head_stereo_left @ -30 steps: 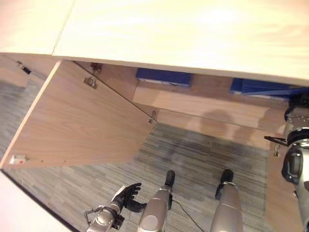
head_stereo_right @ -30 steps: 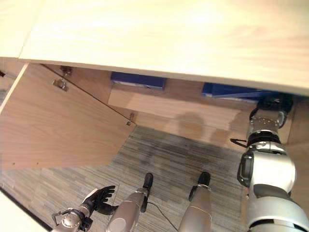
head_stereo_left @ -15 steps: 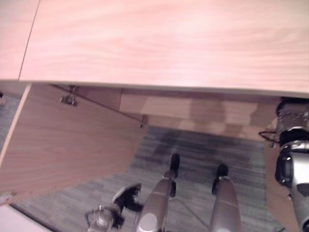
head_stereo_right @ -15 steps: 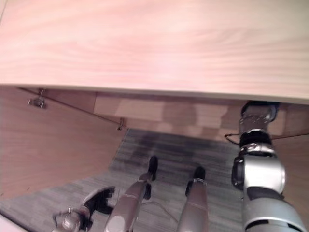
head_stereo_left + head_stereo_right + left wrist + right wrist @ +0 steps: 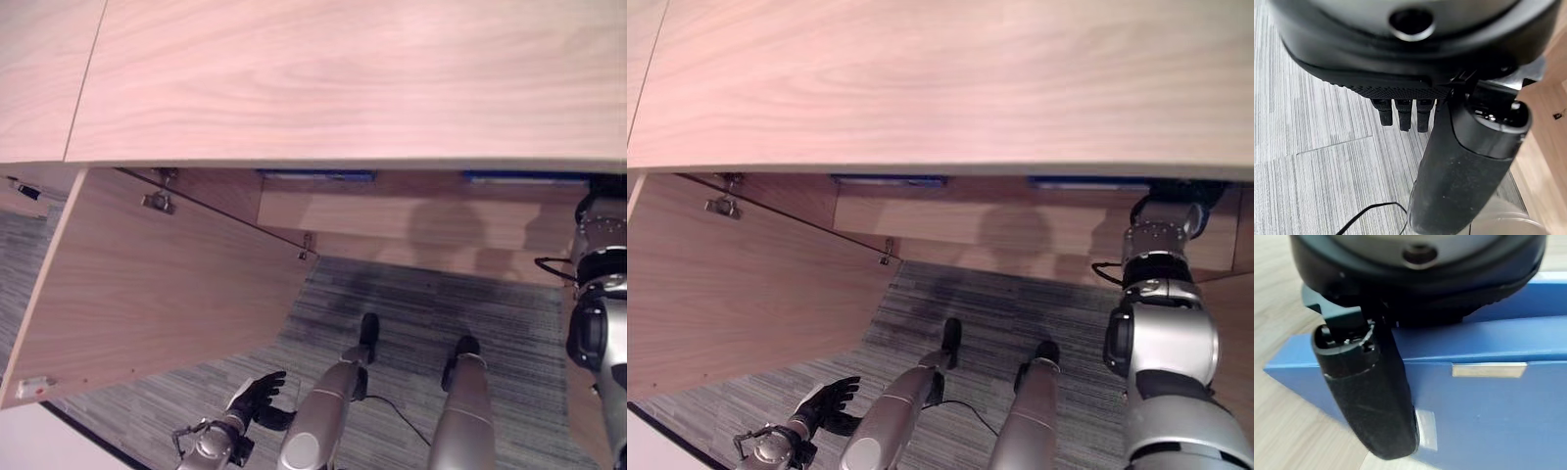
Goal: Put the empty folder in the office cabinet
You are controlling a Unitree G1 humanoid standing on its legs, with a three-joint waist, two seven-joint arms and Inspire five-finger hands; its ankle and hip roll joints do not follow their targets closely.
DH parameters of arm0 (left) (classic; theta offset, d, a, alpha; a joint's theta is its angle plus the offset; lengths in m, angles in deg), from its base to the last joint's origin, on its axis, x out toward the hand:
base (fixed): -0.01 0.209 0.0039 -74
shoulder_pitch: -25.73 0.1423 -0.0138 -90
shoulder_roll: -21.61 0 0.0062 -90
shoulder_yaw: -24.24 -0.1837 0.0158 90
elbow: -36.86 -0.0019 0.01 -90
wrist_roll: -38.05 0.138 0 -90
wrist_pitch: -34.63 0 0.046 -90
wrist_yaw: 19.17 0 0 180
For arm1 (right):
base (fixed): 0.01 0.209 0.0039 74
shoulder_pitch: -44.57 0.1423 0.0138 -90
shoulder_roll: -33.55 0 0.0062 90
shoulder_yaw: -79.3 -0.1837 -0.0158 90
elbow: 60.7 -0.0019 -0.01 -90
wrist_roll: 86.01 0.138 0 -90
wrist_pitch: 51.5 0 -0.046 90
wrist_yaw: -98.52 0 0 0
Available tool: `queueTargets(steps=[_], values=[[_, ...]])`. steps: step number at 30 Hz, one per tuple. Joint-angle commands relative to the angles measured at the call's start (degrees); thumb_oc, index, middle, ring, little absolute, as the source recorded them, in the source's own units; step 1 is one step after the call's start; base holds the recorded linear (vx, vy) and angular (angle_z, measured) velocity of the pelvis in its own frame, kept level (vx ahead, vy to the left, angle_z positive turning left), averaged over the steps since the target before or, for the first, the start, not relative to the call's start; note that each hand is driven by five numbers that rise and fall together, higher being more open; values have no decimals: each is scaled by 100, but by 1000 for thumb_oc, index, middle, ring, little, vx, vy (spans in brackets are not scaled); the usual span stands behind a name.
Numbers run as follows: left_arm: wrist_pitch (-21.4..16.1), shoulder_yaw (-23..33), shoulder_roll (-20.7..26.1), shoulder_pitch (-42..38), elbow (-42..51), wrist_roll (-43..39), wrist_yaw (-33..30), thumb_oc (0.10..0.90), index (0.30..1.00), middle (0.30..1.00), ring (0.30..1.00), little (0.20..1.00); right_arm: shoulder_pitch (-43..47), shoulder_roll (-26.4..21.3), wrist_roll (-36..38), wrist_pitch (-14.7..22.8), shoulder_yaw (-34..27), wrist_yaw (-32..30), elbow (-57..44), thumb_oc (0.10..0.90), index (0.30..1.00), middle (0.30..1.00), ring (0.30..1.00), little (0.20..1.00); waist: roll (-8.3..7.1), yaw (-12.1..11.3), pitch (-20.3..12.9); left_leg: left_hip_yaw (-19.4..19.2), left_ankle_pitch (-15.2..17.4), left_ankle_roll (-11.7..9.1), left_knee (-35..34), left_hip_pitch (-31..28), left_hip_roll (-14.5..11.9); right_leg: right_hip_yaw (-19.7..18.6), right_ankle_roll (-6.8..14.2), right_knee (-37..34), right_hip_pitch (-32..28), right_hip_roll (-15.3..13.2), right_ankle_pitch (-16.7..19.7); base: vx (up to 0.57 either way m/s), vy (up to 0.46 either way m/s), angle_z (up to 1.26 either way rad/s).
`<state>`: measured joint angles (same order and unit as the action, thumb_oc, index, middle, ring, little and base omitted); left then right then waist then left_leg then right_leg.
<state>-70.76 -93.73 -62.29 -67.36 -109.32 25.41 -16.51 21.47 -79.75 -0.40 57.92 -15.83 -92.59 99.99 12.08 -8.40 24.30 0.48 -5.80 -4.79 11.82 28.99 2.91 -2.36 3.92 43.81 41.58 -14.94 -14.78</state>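
Note:
The blue folder [image 5: 1488, 406] shows close up in the right wrist view, with a pale label strip on its face. My right hand [image 5: 1366, 396] has its thumb laid across the folder's edge and is shut on it. In the eye views the right forearm reaches in under the cabinet's wooden top [image 5: 343, 78]. A thin blue strip of folder [image 5: 524, 177] shows beside it under the top's edge. My left hand [image 5: 257, 395] hangs low over the carpet, open, its fingers [image 5: 1403, 115] relaxed and holding nothing.
The cabinet's left door [image 5: 157, 284] stands swung open over the grey carpet [image 5: 411, 304]. A second blue folder [image 5: 315, 175] lies further left inside. A wooden panel [image 5: 392, 215] runs along the cabinet's bottom front.
The whole picture has shifted, so the camera moved. The cabinet's top now covers most of the two blue folders. Both arms have moved a little.

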Motion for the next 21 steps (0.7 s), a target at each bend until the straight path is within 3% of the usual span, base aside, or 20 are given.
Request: queueTargets(steps=[1, 6, 7, 12, 13, 21], values=[[-70, 77, 399, 233, -266, 90, -198, 800, 900, 900, 900, 900, 382, -1009, -261, 205, 230, -2, -41, 800, 900, 900, 900, 900, -113, -1, -88, 310, 1149, -352, 1195, -118, -493, 248, 285, -241, -650, 24, -236, 10, -37, 7], [-103, 11, 572, 252, -152, 116, -199, 800, 900, 900, 900, 900, 471, -1073, -312, 99, 316, -71, 211, 800, 900, 900, 900, 900, -178, -2, 15, 393, 1360, -323, 1602, 30, -537, 240, 247, 108, -526, 46, -352, 10, -27, 3], [5, -431, 463, -217, 298, 110, -149, 800, 900, 900, 900, 900, 606, -821, -234, 112, 396, -196, 227, 800, 900, 900, 900, 900, -243, 82, 14, 388, 1408, -314, 1636, 41, -562, 243, 244, 134, -512, 52, -362, 0, 0, 0], [-78, -159, 636, -56, 312, 46, -313, 800, 900, 900, 900, 900, 972, -1042, -420, -113, 656, -564, 757, 800, 900, 900, 900, 900, -281, 57, 115, 421, 1608, -278, 1927, 91, -595, 224, 201, 347, -450, 105, -485, -2, -7, 0], [-35, -175, 719, -41, 322, 28, -321, 800, 900, 900, 900, 900, 1147, -1196, -697, -509, 861, -702, 1060, 800, 900, 900, 900, 900, -365, 52, 159, 460, 1702, -264, 2065, 138, -623, 238, 179, 413, -461, 123, -526, -8, -21, 8], [91, -367, 530, -327, 392, 96, -405, 800, 900, 900, 900, 900, 1538, -1219, -1245, -1240, 1329, -1010, 1612, 800, 900, 900, 900, 900, -565, 59, 165, 515, 1750, -242, 1854, -59, -667, 324, 194, 241, -622, 172, -445, 20, -2, 0]])
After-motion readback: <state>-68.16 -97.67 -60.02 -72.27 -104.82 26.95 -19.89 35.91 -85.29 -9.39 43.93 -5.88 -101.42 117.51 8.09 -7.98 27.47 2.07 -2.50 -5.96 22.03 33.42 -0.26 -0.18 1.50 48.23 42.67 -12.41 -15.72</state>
